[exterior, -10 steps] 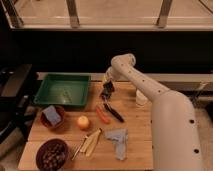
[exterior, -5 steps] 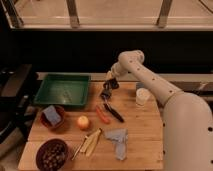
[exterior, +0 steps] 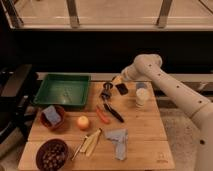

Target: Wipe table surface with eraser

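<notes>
**Eraser shifts toward the cup**

The jaws look clamped on the dark eraser (exterior: 122,88). My gripper (exterior: 119,83) sits just left of the white cup (exterior: 142,96), well above the wooden table (exterior: 145,130). Half a second ago it was further from the cup, over the black tool (exterior: 106,92). I read this as the eraser being carried through the air toward the cup.

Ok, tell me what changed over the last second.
The arm swung toward the right of the picture, taking the gripper toward the white cup. A dark block, likely the eraser, shows at its tip; held or not, I cannot tell. The green tray, cloth and cup stayed put.
</notes>
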{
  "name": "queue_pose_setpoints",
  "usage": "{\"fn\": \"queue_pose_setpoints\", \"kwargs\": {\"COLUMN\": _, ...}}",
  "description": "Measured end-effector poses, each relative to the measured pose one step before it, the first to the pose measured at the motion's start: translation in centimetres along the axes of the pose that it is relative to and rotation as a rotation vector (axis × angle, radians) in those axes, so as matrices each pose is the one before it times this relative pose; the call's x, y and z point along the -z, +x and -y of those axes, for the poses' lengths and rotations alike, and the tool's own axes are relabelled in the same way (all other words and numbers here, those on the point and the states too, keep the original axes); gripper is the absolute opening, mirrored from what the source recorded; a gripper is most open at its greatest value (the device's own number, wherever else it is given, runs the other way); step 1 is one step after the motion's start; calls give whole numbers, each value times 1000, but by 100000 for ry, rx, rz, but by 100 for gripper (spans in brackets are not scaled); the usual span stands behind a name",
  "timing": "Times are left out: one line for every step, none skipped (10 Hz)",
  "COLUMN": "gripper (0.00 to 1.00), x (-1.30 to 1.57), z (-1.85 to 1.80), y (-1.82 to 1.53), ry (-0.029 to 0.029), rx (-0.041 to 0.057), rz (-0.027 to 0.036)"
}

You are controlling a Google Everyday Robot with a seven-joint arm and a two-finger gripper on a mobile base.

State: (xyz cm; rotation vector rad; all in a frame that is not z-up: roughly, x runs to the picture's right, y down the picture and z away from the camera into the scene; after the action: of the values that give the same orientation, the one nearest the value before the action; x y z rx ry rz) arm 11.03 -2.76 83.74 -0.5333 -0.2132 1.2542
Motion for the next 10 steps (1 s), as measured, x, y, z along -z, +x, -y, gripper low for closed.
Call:
{"fn": "queue_pose_setpoints", "kwargs": {"gripper": 0, "x": 960, "z": -626, "y": 1993, "ry": -1201, "rx": 1233, "rz": -2167}}
{"fn": "queue_pose_setpoints", "kwargs": {"gripper": 0, "x": 1035, "z": -704, "y": 2379, "ry": -1636, "rx": 241, "rz": -3288}}
{"fn": "queue_pose_setpoints", "kwargs": {"gripper": 0, "x": 1031, "z": -219, "y": 2615, "ry": -1562, "rx": -515, "rz": -3667}}
{"fn": "queue_pose_setpoints", "kwargs": {"gripper": 0, "x": 282, "z": -111, "y": 877, "ry": -494, "rx": -35, "rz": -1298}}
{"fn": "queue_pose_setpoints", "kwargs": {"gripper": 0, "x": -14, "z": -97, "y": 24, "ry": -223, "rx": 104, "rz": -82}}
{"fn": "queue_pose_setpoints", "kwargs": {"gripper": 0, "x": -107, "z": -132, "y": -91, "ry": -159, "rx": 235, "rz": -76}}
{"fn": "queue_pose_setpoints", "kwargs": {"gripper": 0, "x": 114, "z": 148, "y": 86, "ry": 167, "rx": -265, "rz": 118}}
{"fn": "queue_pose_setpoints", "kwargs": {"gripper": 0, "x": 2, "z": 30, "y": 10, "ry": 49, "rx": -14, "rz": 0}}
{"fn": "queue_pose_setpoints", "kwargs": {"gripper": 0, "x": -110, "z": -119, "y": -134, "ry": -68, "rx": 309, "rz": -68}}
{"fn": "queue_pose_setpoints", "kwargs": {"gripper": 0, "x": -31, "z": -23, "y": -112, "ry": 9, "rx": 214, "rz": 380}}
